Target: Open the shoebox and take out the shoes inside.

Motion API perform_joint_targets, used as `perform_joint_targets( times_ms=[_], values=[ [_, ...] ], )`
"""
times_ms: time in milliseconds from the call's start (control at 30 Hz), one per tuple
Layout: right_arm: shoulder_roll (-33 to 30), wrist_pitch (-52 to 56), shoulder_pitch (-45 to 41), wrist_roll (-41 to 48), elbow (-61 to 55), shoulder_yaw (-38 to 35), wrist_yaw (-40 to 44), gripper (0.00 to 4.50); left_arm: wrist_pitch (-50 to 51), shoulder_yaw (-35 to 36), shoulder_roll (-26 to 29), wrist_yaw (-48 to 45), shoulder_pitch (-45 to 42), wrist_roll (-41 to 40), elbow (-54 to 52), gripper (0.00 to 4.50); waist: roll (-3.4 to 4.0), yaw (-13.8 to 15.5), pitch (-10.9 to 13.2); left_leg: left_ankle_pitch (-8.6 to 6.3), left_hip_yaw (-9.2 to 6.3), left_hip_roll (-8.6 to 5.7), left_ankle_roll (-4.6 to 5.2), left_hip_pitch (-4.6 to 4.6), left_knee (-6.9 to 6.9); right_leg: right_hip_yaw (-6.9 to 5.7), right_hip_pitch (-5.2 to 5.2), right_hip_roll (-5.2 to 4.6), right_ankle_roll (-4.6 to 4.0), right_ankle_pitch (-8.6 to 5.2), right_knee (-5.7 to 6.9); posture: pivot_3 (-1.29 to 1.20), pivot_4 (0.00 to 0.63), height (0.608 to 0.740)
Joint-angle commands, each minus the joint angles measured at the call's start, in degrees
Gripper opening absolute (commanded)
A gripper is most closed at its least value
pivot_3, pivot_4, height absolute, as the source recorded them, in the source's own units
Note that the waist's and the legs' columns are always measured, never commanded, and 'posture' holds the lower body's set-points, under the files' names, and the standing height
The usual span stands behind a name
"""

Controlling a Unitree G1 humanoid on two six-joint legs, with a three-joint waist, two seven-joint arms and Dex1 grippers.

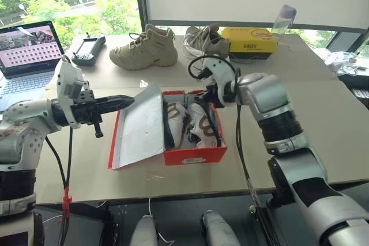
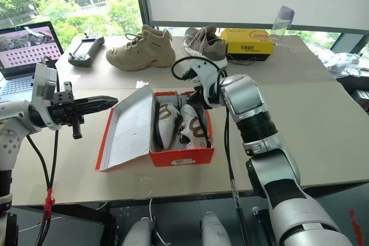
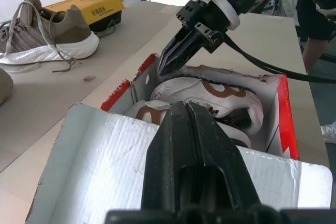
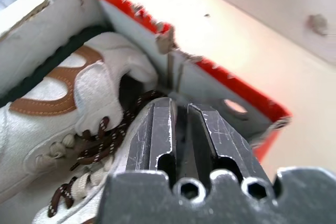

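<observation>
Centre of the frame, the red shoebox (image 1: 193, 155) lies open, lid folded left, the shoes (image 1: 193, 124) not yet lifted out. Left gripper (image 1: 128, 101), clenched and empty, hovers above the lid; right gripper (image 3: 164, 67), nearly closed, grasps nothing above the shoes.

Bright daylight from windows, table perhaps overexposed, close fingers blurred

Laptop (image 1: 26, 56) cut by frame edge; R gripper (image 3: 167, 64) tips hide shoe toe.

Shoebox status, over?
Shoebox open, lid under shut left hand. Right hand over shoes, nothing held. Nothing in the way.
</observation>
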Motion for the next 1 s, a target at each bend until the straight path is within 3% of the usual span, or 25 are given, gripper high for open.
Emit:
perform_joint_targets(
  times_ms=[33, 167, 267, 567, 1000],
  values=[
    [-2.4, -1.5, -1.2, -0.4, -2.6, 0.3, -0.4, 0.76, -1.3, 0.2, 0.1, -0.3, -1.9, 0.5, 0.1, 0.00, 0.00, 0.1, 0.0, 0.00, 0.00, 0.00, 0.00, 0.00, 0.00, 0.00, 0.00, 0.00, 0.00, 0.00, 0.00, 0.00, 0.150, 0.712],
    [-3.2, -0.2, -0.3, 1.0, -6.9, 0.2, -0.2, 0.76, -1.3, -0.3, 0.2, -0.5, -2.0, 0.5, 0.3, 0.00, 0.00, 0.0, 0.0, 0.00, 0.00, 0.00, 0.00, -0.01, 0.01, 0.01, -0.01, 0.00, 0.00, 0.00, -0.01, 0.00, 0.150, 0.712],
    [-3.4, 1.9, 0.9, 2.6, -12.3, -0.8, -0.4, 1.45, -1.1, -0.4, 0.2, -0.4, -2.3, 0.6, 0.4, 0.00, 0.00, -0.1, 0.0, 0.00, 0.00, 0.00, 0.00, -0.01, -0.02, 0.01, -0.04, 0.00, 0.00, 0.00, 0.01, 0.00, 0.150, 0.712],
    [-3.9, 7.9, 4.5, 5.5, -19.9, 2.1, -1.7, 4.45, -0.3, -0.6, 0.2, -0.1, -2.4, 0.6, -0.3, 0.00, 0.00, 0.1, 0.0, 0.00, 0.00, 0.00, 0.00, -0.02, 0.04, 0.01, -0.01, 0.00, 0.00, 0.00, 0.01, 0.00, 0.150, 0.712],
    [-6.5, -1.2, 10.4, 3.5, -11.0, 9.2, -1.7, 4.45, 0.3, -0.7, 0.2, 1.2, -2.2, 0.4, -1.3, 0.00, -0.01, 0.1, 0.0, 0.00, 0.00, 0.01, 0.00, -0.01, 0.05, 0.02, 0.01, 0.00, 0.00, 0.00, 0.00, 0.00, 0.150, 0.712]
  ],
)
